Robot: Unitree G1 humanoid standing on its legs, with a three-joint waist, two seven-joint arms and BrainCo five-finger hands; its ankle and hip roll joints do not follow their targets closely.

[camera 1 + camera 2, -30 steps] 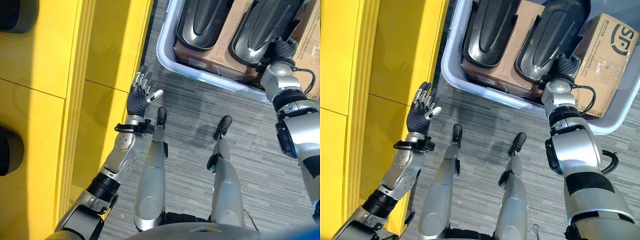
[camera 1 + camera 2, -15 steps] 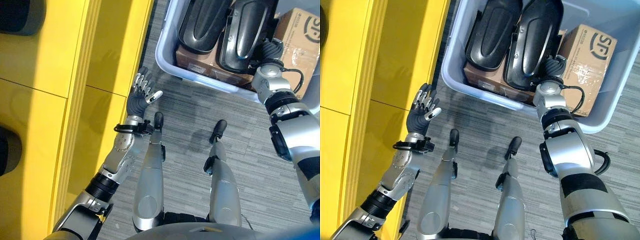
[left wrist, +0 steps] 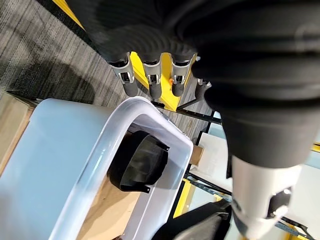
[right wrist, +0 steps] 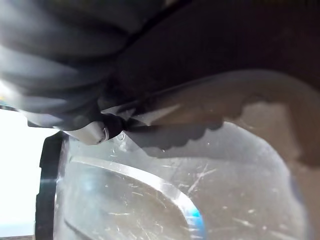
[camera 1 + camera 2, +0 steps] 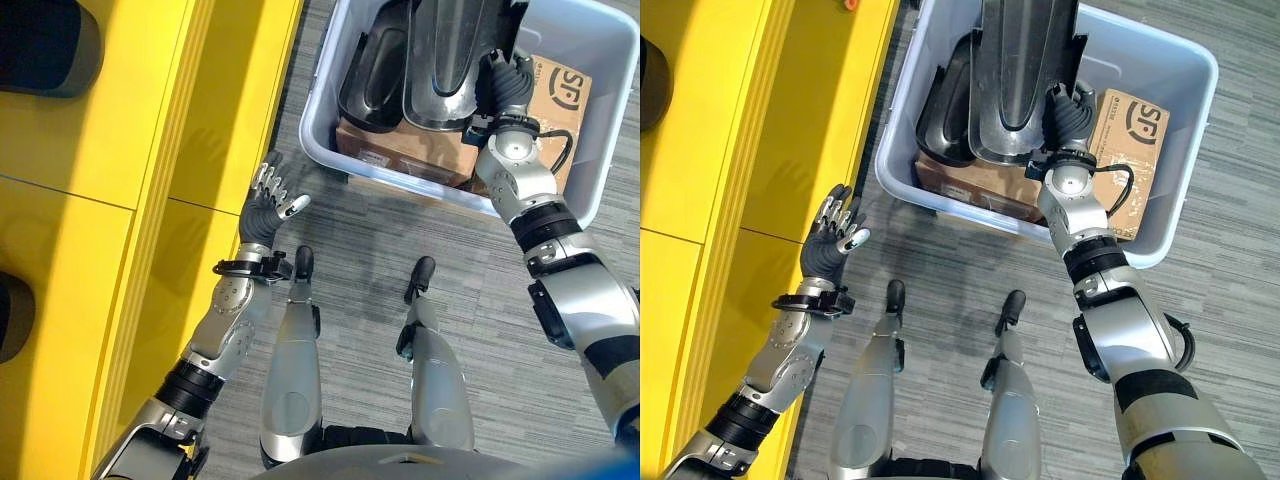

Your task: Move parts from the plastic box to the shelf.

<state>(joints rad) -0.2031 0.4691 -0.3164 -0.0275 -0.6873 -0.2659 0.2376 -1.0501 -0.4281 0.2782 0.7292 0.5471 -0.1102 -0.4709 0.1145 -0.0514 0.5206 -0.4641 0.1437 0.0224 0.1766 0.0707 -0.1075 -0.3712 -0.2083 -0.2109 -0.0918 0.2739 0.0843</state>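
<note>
Part lifted upright | right hand gripping | plastic box: second part, cartons

Twin head eyes looking straight down, sharing the plastic box and yellow shelf, wrist cameras very close

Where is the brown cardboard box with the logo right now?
In the plastic box, on the robot's right side, the cardboard box lies beside the right hand.

Left hand raised, fingers straight and spread, right hand reaching forward, arm extended
</note>
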